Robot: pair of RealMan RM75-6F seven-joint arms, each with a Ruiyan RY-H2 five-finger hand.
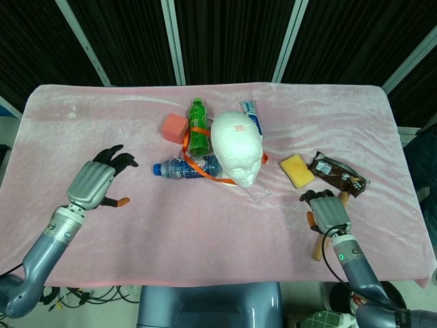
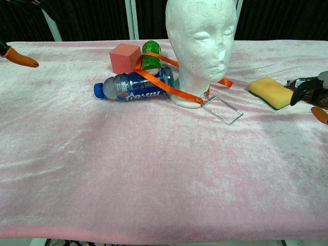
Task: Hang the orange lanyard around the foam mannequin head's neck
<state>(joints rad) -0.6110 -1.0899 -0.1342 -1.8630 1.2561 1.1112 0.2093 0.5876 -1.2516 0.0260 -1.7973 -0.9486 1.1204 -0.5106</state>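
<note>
The white foam mannequin head (image 1: 237, 147) stands upright mid-table, also plain in the chest view (image 2: 201, 41). The orange lanyard (image 1: 196, 162) loops around its neck, and its strap (image 2: 164, 87) drapes over the two bottles to the left. Its clear badge holder (image 2: 221, 110) lies flat on the cloth in front of the neck. My left hand (image 1: 97, 180) hovers well left of the bottles, fingers spread, holding nothing; only its orange thumb tip (image 2: 18, 57) shows in the chest view. My right hand (image 1: 326, 213) is near the front right edge, fingers apart and empty, over a wooden hammer handle.
A blue bottle (image 1: 184, 167) lies on its side beside a green bottle (image 1: 198, 130) and a pink cube (image 1: 174, 128). A toothpaste tube (image 1: 250, 115) lies behind the head. A yellow sponge (image 1: 295, 171), a snack packet (image 1: 336, 174) and the hammer handle (image 1: 317, 251) are at right.
</note>
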